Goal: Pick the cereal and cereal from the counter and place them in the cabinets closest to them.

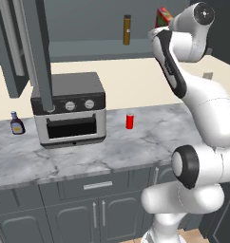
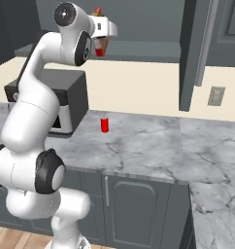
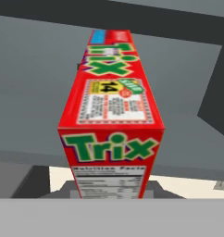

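Gripper [image 2: 104,46] is clamped on the Trix box [image 3: 111,115]; in the hand view I see the red carton running away from the fingers, its lower part taken at the bottom of the frame, the fingertips themselves hidden by it. From the right base view I have the hand raised high, carrying the box at the open cabinet [image 2: 153,24], with the grey shelf [image 2: 143,48] just below and beyond it. From the left base view, a red corner of the box pokes out behind the wrist, near a slim brown-and-yellow item [image 1: 127,30] standing on that shelf; I cannot tell what it is.

I judge the box light, stiff at its edges but easy to dent across the broad faces, with glossy card that may slip. Squeezing the broad faces suits it; pinching harder would crush it.

Below, on the counter [image 1: 136,147], stand a small red can [image 1: 130,121], a toaster oven [image 1: 69,109] and a dark bottle [image 1: 16,124].
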